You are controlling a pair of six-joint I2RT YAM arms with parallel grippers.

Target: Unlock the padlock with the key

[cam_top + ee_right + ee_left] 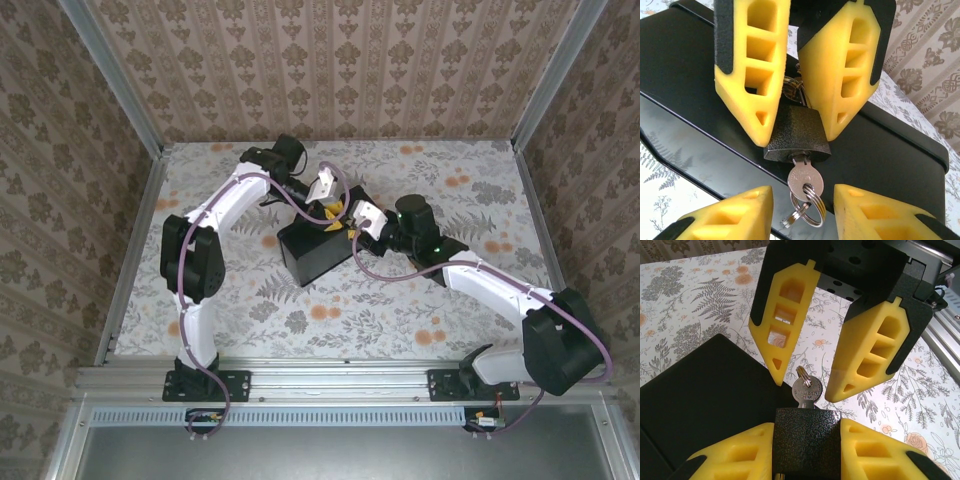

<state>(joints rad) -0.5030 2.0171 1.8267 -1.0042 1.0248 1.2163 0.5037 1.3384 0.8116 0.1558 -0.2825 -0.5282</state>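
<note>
The small dark padlock (807,445) is clamped by its sides between my left gripper's (807,432) yellow fingers (735,452), just above the black box (705,395). The silver key (806,390) sticks out of the padlock's keyhole, a ring through its head. In the right wrist view the padlock (797,132) hangs between the left gripper's fingers (747,75), and the key (804,179) with its split rings (807,212) sits between my right gripper's (802,190) open fingers, untouched. From above, the left gripper (333,208) and right gripper (352,226) meet nose to nose over the box.
The black box (312,255) lies mid-table on the floral cloth (420,310), right under both grippers. Patterned walls (330,60) with metal frame posts enclose the table on three sides. Purple cables (285,200) run along both arms.
</note>
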